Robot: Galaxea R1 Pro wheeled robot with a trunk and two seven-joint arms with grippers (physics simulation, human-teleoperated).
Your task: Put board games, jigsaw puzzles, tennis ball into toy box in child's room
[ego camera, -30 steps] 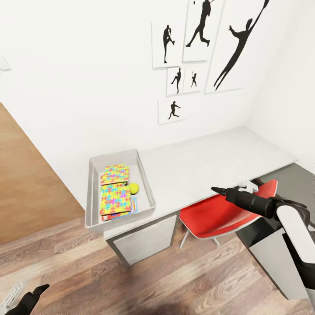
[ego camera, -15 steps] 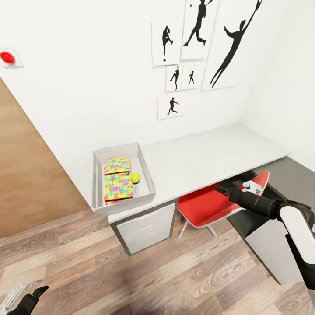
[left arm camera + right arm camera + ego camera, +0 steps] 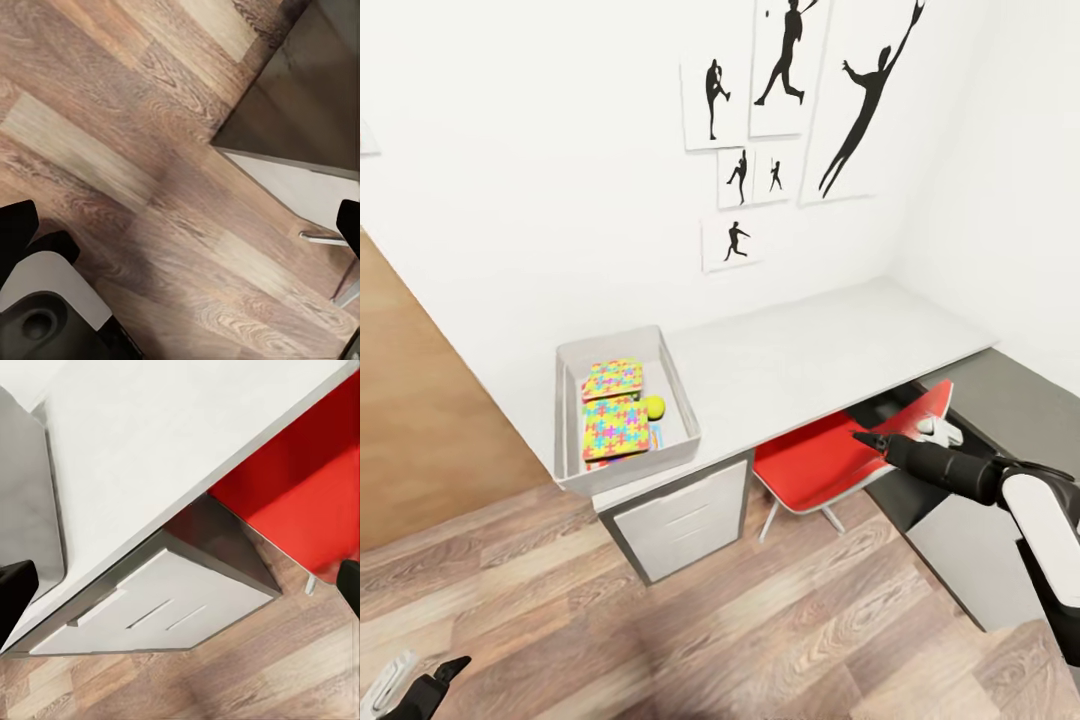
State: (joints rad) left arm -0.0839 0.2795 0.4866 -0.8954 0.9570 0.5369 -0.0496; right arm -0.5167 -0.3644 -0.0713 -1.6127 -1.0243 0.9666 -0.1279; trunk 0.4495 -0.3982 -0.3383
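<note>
The grey toy box point(image 3: 564, 352) stands on the left end of the white table point(image 3: 810, 345). Inside it lie two bright jigsaw puzzles point(image 3: 613, 378) point(image 3: 614, 428) and the yellow tennis ball point(image 3: 654, 405). A thin white and blue edge point(image 3: 657, 437) shows beside the lower puzzle; I cannot tell what it is. My right gripper point(image 3: 863, 437) point(image 3: 180, 585) hangs open and empty over the red chair, to the right of the box. My left gripper point(image 3: 432, 680) point(image 3: 184, 223) is low over the wooden floor, open and empty.
A red chair point(image 3: 825, 462) is tucked under the table. A grey drawer unit point(image 3: 678, 520) point(image 3: 161, 611) sits below the box. A brown wooden panel point(image 3: 420, 420) stands to the left, a grey block point(image 3: 960, 560) to the right, and silhouette posters point(image 3: 800, 100) hang on the wall.
The camera has pulled back and shifted, so the table and box look smaller and further left. Both grippers hold the same pose and stay open.
</note>
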